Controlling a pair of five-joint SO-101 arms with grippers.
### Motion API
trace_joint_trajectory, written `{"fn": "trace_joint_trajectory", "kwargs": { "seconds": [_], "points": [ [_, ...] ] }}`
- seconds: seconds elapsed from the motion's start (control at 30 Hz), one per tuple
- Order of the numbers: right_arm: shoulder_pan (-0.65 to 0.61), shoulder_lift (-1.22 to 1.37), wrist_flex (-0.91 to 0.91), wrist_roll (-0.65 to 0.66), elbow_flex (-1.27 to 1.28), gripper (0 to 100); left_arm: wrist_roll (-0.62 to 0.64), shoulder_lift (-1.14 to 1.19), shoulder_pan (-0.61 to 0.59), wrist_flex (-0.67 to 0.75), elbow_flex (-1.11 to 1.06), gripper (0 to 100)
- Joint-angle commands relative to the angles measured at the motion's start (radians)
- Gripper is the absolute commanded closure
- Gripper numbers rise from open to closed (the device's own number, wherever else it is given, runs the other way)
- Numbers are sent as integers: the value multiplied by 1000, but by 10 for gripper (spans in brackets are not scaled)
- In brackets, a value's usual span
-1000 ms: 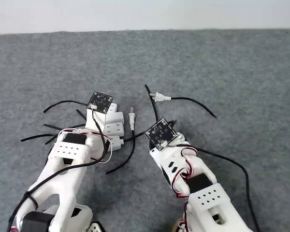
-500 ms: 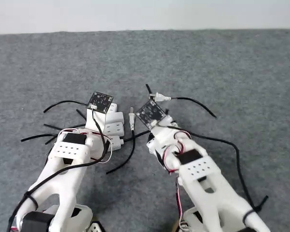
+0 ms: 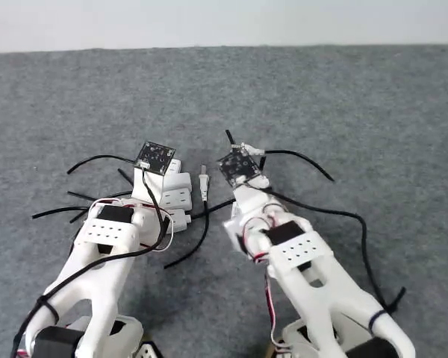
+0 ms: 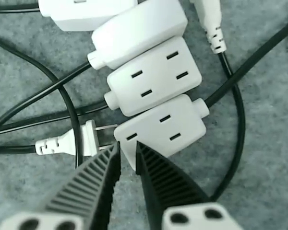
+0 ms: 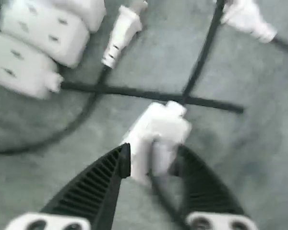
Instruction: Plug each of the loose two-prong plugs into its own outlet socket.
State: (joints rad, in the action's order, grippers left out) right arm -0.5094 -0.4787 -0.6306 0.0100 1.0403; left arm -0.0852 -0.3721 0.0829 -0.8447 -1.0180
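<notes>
1. White cluster of outlet sockets (image 3: 176, 191) lies on the table (image 3: 373, 97), left of centre and toward the near edge. Most of their black cables (image 3: 97, 159) trail toward the left edge.
2. Over the cluster, the left gripper (image 4: 127, 149) has its fingers a narrow gap apart with nothing clamped. The tips sit above a corner of the nearest socket (image 4: 168, 125).
3. Flat beside that socket is a two-prong plug (image 4: 69, 142), prong tips at the socket's side edge.
4. Between the arms, a second plug (image 3: 204, 181) lies loose, just beside the cluster.
5. Near table centre, the right gripper (image 5: 152, 152) has its fingers parted around a white block (image 5: 158, 127) at a cable end. It is blurred, so plug or socket is unclear.
6. Just past it toward the far edge, a third plug (image 3: 248, 150) lies loose.
</notes>
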Motion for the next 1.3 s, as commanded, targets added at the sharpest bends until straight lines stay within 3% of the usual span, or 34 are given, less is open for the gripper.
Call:
{"fn": "trace_joint_trajectory", "kwargs": {
  "seconds": [0.0,0.13,0.27,0.57,0.73,0.87,1.0,1.13,1.27],
  "points": [
    [-47,1,-48,-229,-87,719,-3,-21,-29,29,12,953],
    [-104,1,-44,-339,-87,734,8,-21,-101,43,44,953],
    [-59,30,4,-338,-69,734,81,-21,-132,63,45,953],
    [-10,297,36,-249,-207,746,86,-21,-132,63,47,953],
    [-13,361,-56,-210,-299,990,86,-21,-132,63,45,953],
    [5,335,-120,-201,-308,996,86,-21,-132,63,45,953],
    [174,182,-209,-120,-304,991,86,-21,-132,63,45,953],
    [453,-36,-344,-54,-307,991,86,-21,-130,63,45,953],
    [785,-185,-440,106,-302,991,86,-21,-126,63,41,953]
  ]
}}
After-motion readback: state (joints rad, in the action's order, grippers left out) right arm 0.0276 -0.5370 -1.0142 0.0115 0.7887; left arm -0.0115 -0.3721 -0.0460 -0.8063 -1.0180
